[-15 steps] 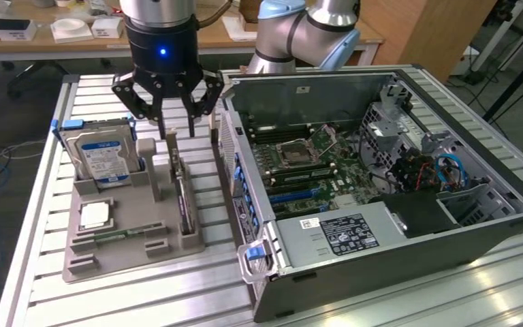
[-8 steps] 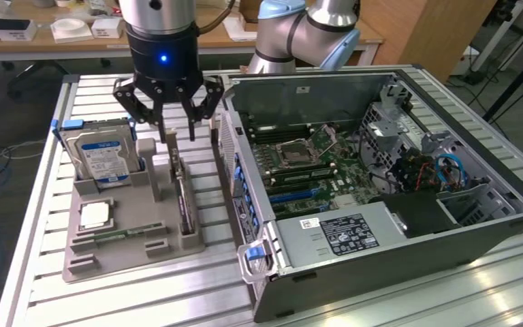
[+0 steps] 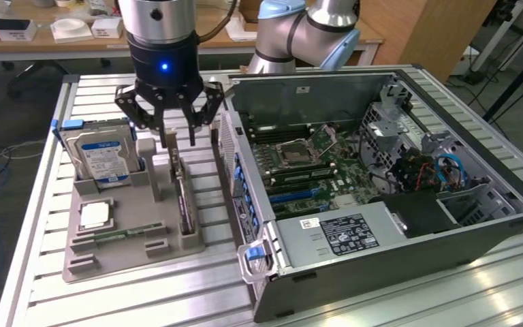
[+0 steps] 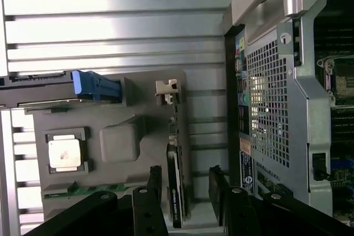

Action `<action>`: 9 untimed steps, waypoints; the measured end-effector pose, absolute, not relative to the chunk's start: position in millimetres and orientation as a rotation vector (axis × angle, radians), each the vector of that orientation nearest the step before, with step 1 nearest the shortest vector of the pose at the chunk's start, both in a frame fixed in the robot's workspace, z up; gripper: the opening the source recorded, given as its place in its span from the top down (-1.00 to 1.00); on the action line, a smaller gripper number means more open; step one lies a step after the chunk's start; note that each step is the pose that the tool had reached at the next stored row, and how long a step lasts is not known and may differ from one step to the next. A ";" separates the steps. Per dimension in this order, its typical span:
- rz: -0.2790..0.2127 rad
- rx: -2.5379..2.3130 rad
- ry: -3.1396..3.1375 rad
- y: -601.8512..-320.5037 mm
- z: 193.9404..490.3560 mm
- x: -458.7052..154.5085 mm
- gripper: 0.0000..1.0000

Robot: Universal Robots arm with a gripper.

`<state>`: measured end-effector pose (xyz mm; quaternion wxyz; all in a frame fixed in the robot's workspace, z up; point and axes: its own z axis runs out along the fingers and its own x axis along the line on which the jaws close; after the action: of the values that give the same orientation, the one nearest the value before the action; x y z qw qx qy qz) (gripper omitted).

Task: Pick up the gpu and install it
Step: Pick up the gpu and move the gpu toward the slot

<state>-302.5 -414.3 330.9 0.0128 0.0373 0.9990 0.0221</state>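
The gpu (image 3: 182, 199) is a thin dark card standing on edge in a slot of the grey holder (image 3: 120, 248), with its silver bracket at the far end. In the wrist view the gpu (image 4: 175, 192) runs between the two black fingers (image 4: 154, 176), its bracket at the end away from them. My gripper (image 3: 171, 134) hangs just above the card's far end, open, with a finger on each side of the card and not touching it. The wrist view's gripper (image 4: 185, 176) straddles the card with gaps on both sides.
A silver hard drive (image 3: 103, 158) with a blue-white label stands in the holder's far corner. A square processor (image 3: 95, 214) lies in its pocket. The open computer case (image 3: 407, 235) with its motherboard (image 3: 312, 170) lies close on the exterior view's right.
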 end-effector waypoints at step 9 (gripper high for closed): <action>0.069 0.116 3.113 -415.6 318.5 -302.6 0.06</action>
<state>-302.6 -415.6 318.5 0.0131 0.0373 0.9990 0.0221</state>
